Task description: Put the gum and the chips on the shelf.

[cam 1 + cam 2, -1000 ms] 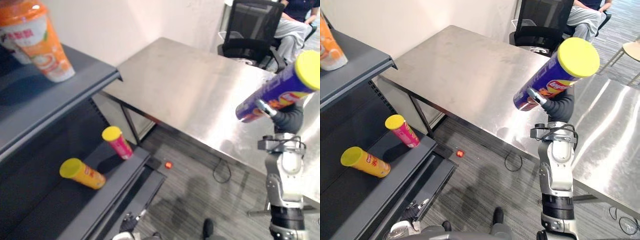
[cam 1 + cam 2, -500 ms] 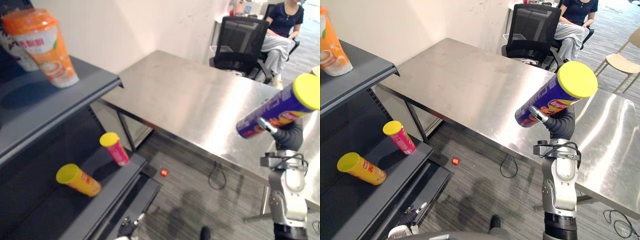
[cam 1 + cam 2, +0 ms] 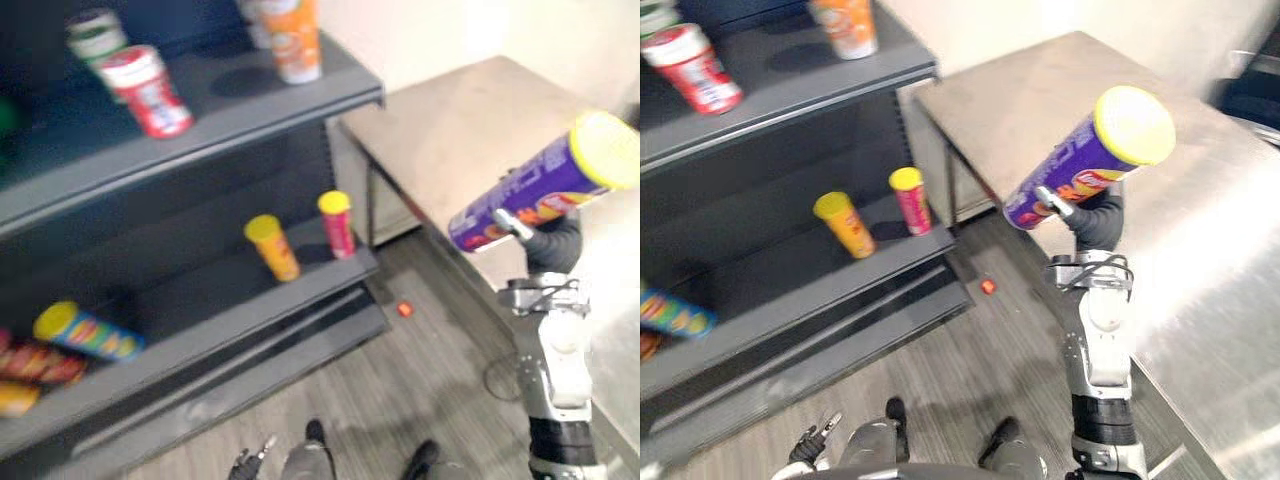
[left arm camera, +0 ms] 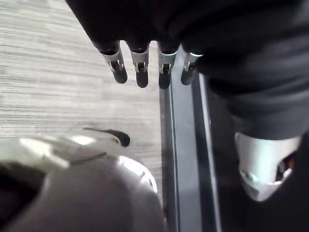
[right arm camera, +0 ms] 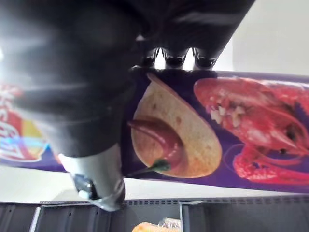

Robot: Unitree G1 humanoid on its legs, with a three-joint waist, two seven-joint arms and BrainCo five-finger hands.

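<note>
A purple chips can (image 3: 530, 195) with a yellow lid is held up in the air, tilted, at the right. My right hand (image 3: 548, 240) is shut round its lower part; in the right wrist view the fingers wrap over the purple can (image 5: 217, 125) and the thumb (image 5: 96, 179) presses its side. The dark shelf unit (image 3: 250, 110) stands to the left, apart from the can. My left hand (image 4: 140, 67) hangs low over the floor with straight fingers, holding nothing. A small red object (image 3: 404, 309) lies on the floor below the shelf's right end.
The upper shelf board carries a red-and-white can (image 3: 145, 90) and an orange cup (image 3: 292, 40). On the lower board (image 3: 200, 300) stand a yellow can (image 3: 272, 245) and a pink can (image 3: 337, 222), and a blue can (image 3: 85, 332) stands at the left. A steel table (image 3: 470, 130) is behind the arm.
The camera has swung toward the shelf, which now takes up the left and middle of the picture. The right hand still holds the purple can up, much as before.
</note>
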